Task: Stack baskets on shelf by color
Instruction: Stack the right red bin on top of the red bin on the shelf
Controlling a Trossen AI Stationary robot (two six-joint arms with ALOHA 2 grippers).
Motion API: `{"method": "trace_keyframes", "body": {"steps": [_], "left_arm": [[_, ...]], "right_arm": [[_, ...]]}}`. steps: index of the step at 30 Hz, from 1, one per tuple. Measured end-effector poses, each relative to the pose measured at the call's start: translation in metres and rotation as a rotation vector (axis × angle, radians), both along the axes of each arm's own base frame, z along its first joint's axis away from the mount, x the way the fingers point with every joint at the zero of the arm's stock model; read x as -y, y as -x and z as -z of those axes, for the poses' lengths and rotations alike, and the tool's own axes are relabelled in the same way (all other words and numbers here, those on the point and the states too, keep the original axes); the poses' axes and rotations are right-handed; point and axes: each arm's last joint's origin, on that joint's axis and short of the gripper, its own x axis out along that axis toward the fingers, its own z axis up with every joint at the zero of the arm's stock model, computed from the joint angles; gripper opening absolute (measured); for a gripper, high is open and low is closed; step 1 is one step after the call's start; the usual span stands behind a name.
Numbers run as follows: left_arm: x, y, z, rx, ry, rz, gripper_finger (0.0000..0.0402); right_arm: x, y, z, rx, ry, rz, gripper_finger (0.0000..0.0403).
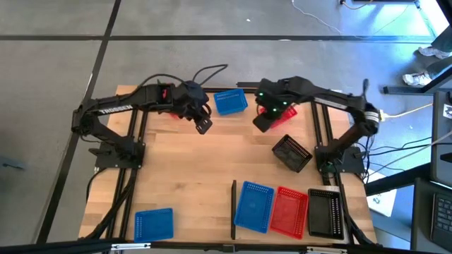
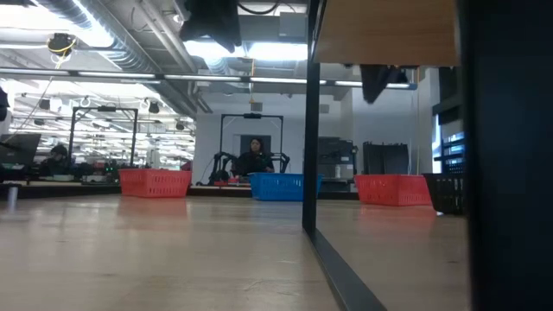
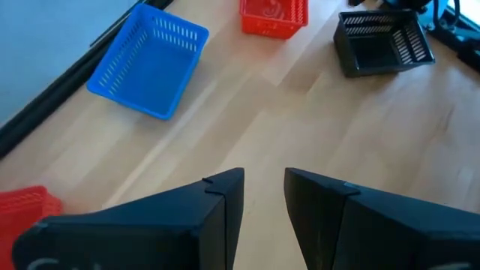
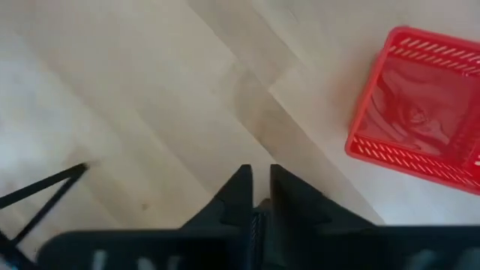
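Note:
Along the table's far side stand a red basket (image 1: 164, 92) under my left arm, a blue basket (image 1: 231, 102) and another red basket (image 1: 284, 113) under my right arm. A black basket (image 1: 292, 153) rests askew at the right. On the shelf (image 1: 244, 238), right of its black bar (image 1: 234, 209), a blue basket (image 1: 254, 207), a red one (image 1: 289, 212) and a black one (image 1: 325, 213) sit side by side. My left gripper (image 3: 264, 180) hangs open over bare wood near the far blue basket (image 3: 146, 67). My right gripper (image 4: 260, 176) points down beside the red basket (image 4: 420, 112), with a narrow gap and nothing between its fingers.
A lone blue basket (image 1: 154, 224) lies at the near left corner. Black frame rails (image 1: 134, 176) run along both sides of the table. Bare wood lies in the table's middle. A person (image 2: 255, 155) sits in the room beyond the far edge.

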Motion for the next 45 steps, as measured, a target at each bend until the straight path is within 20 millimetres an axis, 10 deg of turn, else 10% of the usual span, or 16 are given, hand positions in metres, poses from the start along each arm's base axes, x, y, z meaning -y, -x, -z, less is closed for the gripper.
{"method": "trace_keyframes", "body": {"steps": [12,45], "left_arm": [[-0.018,0.006,0.001,-0.035,-0.032,0.042,0.0089],[-0.027,0.010,0.002,-0.055,-0.032,0.014,0.0089]], "right_arm": [[0.041,-0.016,0.056,-0.241,0.050,0.109,0.0108],[0.065,-0.028,0.105,-0.405,0.096,0.144,0.0110]]}}
